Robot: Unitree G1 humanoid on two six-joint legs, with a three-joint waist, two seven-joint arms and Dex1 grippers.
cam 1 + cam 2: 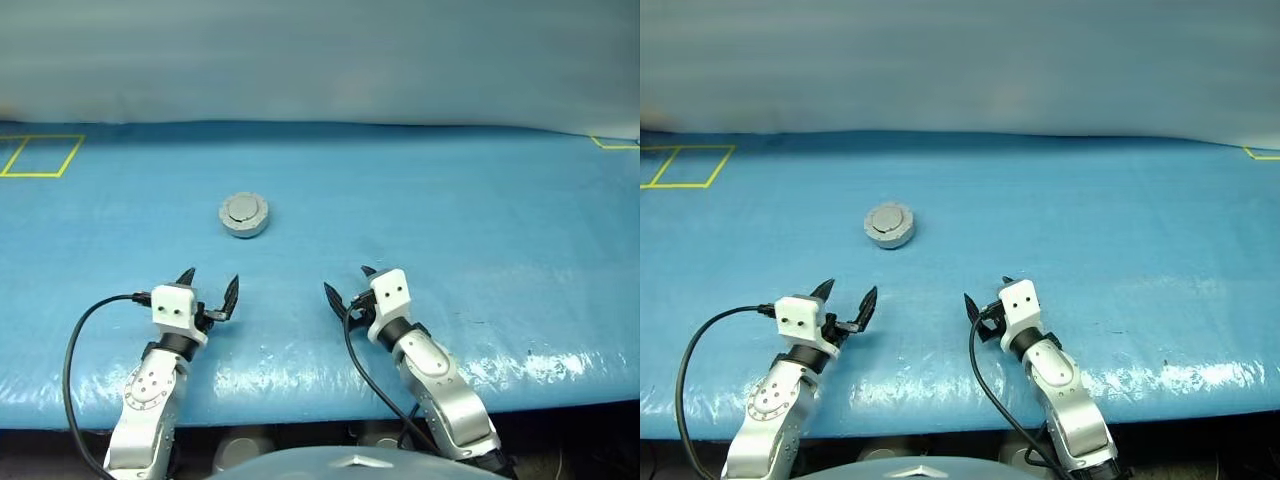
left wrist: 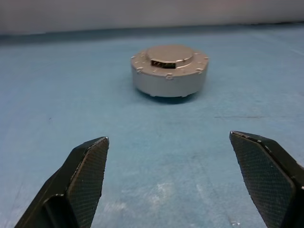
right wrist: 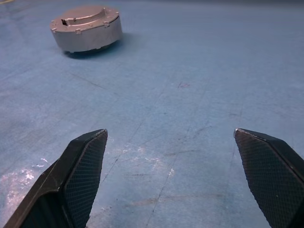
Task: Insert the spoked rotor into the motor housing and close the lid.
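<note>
1. While both arms move low over the blue table (image 1: 480, 200), the motor housing (image 1: 244, 222) stands on it with the lid (image 1: 244, 209) closed on top, plain grey side up.
2. Nearer than the housing and a little to its left, the left gripper (image 1: 210, 290) has its fingers wide apart and holds nothing.
3. Nearer than the housing and to its right, the right gripper (image 1: 347, 287) is also spread wide and empty.
4. Neither gripper touches the housing; both are well apart from it.
</note>
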